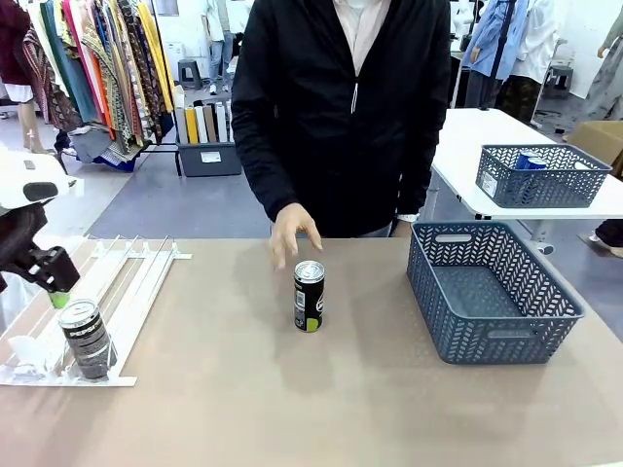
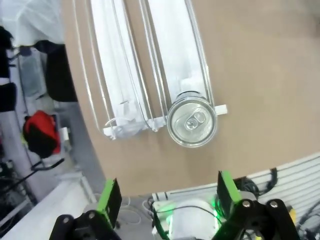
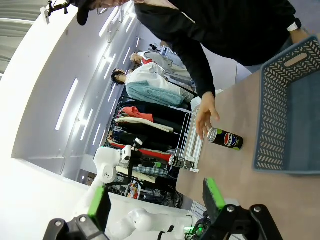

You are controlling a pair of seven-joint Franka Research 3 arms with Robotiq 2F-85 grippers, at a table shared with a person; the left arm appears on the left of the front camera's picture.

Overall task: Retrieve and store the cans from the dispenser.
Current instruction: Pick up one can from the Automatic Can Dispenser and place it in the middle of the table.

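**Left side of the table (image 1: 243,409).** A flat white rack (image 1: 136,277) of long parallel rails lies with its curved stops at the robot's end. One dark can (image 1: 88,339) stands upright against those stops, in the lane nearer the middle of the table. In the left wrist view its silver top faces the camera.

**Left claw (image 2: 167,197).** It hangs above the stop end of the rack. Its jaws are wide apart and nothing lies between the green pads (image 2: 109,197). The can is ahead of the fingers and clear of both.

**Middle of the table.** A second dark can (image 1: 309,296), with a yellow-green band at its foot, stands upright. It is well apart from the rack and from the basket (image 1: 492,292). The person's hand (image 1: 292,232) hangs just beside its top with the fingers pointing down, and no contact shows.

**Right side of the table.** The basket is a dark grey lattice with its open side up.

**Right claw (image 3: 156,200).** It is raised above the table and looks across at the person. Its jaws are wide apart and it holds nothing.
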